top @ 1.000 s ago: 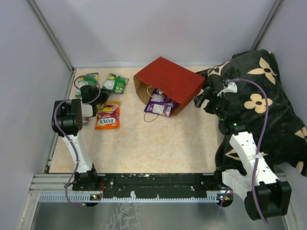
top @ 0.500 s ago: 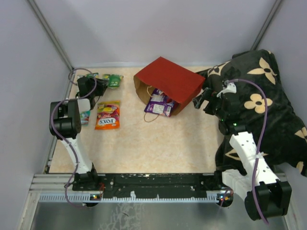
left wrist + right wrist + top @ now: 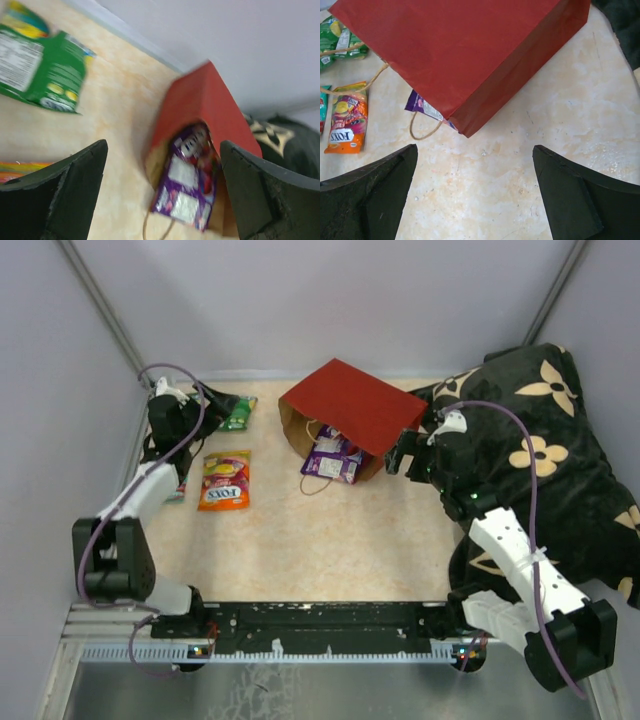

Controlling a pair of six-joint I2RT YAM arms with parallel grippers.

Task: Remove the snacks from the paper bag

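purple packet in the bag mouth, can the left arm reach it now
Likely yes: glossy purple packet sticks out of the red paper bag, nothing between it and the open left claw.

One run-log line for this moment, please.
stage: unloading, partway | left gripper: open, empty | right gripper: open, empty | paper bag: on its side | in mouth: purple packet | out: orange packet, green packet
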